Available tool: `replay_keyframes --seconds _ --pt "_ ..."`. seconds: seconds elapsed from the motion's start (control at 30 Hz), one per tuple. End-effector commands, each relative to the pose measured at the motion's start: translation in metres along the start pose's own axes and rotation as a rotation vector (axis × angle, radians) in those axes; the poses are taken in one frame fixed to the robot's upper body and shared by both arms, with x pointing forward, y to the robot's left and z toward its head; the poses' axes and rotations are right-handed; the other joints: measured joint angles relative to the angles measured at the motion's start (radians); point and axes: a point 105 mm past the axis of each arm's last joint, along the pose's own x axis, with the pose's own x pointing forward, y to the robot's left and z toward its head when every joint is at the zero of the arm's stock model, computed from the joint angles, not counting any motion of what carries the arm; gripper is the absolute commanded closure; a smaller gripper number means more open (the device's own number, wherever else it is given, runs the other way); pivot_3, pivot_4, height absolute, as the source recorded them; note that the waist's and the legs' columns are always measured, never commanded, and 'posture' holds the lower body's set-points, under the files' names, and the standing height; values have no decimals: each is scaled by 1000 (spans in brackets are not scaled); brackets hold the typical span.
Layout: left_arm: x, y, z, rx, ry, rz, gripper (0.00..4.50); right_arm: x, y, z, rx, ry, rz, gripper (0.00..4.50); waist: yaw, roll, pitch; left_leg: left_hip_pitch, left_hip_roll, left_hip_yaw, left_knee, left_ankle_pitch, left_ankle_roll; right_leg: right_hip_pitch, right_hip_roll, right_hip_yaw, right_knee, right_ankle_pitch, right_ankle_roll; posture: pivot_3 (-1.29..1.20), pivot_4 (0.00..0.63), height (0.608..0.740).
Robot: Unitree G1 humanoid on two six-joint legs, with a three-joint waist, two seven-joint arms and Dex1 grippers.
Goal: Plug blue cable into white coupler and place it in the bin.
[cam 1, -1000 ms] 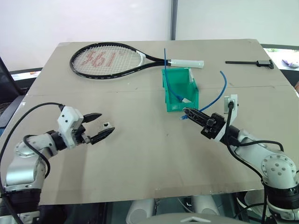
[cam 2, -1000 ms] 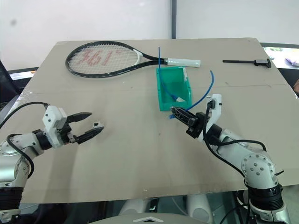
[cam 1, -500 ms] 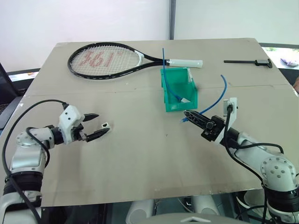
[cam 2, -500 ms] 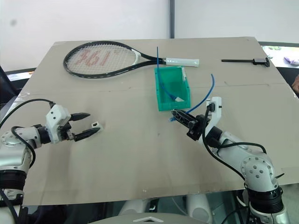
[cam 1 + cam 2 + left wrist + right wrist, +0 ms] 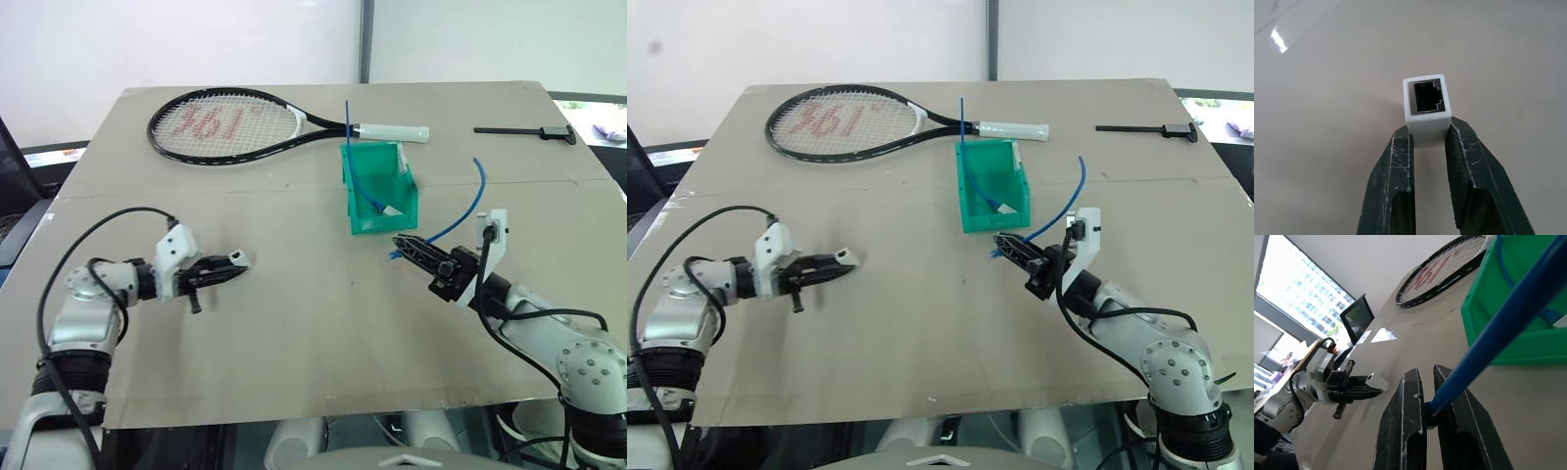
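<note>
Blue cable (image 5: 458,217) sits pinched in the right gripper (image 5: 400,242), jaws clamped tight on it close to the plug end, w/ the rest of the cable arcing up and back behind that gripper. Plug tip pokes out just past the fingertips, so it's presented nose-first, ready for insertion. Whether the clear plug is angled right, can't tell, too small.

Over on the other side, white coupler (image 5: 1425,108) is squeezed between the left gripper's (image 5: 232,262) two fingers, held by its back half so the dark socket hole faces up and back toward the wrist. Smart hold: socket stays unblocked. It looks lifted a touch off the desk (image 5: 313,323), not resting on it, tho that's a close call.

Both grippers point roughly toward each other across the desk, well apart for now, w/ bare desk between them. That's the setup for a mid-air mating, I'd say: one hand brings socket, other brings plug. Next needs alignment, since a thin cable will flex if pushed off-axis.

Teal bin (image 5: 377,191) stands just beyond the right gripper, nearly touching distance, cut-away front facing it, handy for the drop-off afterwards. Another blue cable (image 5: 348,132), stiffer-looking, stands inside the bin.

Tennis racket (image 5: 230,125) lies well beyond the left gripper, uninvolved.
</note>
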Motion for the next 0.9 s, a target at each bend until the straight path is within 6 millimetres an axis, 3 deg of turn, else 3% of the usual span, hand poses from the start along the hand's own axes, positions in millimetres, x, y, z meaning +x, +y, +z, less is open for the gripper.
replay_keyframes --seconds 0.03,0.23,0.37,0.73,0.9 --pt "27 -18 28 19 -65 -110 4216 -6 8 12 -170 -11 27 4500 1 0 0 0 0 0 0 0 0 0 0 0 0 0 0 0 150 740" --pt "89 -41 55 81 -67 -263 4216 -10 4 14 -403 93 57 4500 -1 -1 0 0 0 1 1 0 0 0 2 0 1 0 0 0 150 740" --pt "108 -46 56 125 -37 -316 4216 -6 4 13 -515 167 116 4500 -10 -1 0 1 0 2 1 0 0 1 2 1 1 0 0 0 150 740" --pt "123 -60 26 210 55 -397 4216 38 -8 8 -721 312 226 4500 -2 -1 0 0 0 2 1 0 0 0 2 1 0 0 0 0 150 740" --pt "125 -58 28 218 60 -351 4216 46 1 -4 -736 385 343 4500 -1 -1 0 0 -1 2 1 0 0 0 1 1 0 0 0 0 150 740"
